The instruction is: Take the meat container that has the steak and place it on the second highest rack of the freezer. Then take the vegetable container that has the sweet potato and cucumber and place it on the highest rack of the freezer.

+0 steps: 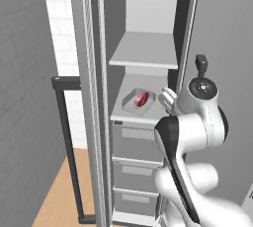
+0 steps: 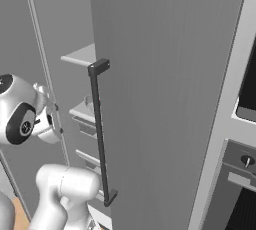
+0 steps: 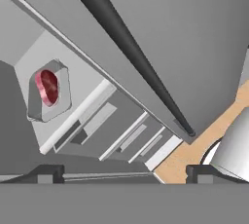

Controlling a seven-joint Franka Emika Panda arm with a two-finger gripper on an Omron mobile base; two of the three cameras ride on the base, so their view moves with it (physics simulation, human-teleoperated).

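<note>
Currently jaws spread wide, empty, gripper clear of the shelves. Just beyond, meat container with the steak sits on the freezer rack directly under the top rack, above the drawers; first half looks done. Top rack holds nothing visible, so vegetable container remains to fetch. Door handle stands open to the side.

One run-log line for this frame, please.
phase: first container placed | meat container with steak: on second-highest freezer rack | top rack: bare | gripper: open, holding nothing, outside freezer
</note>
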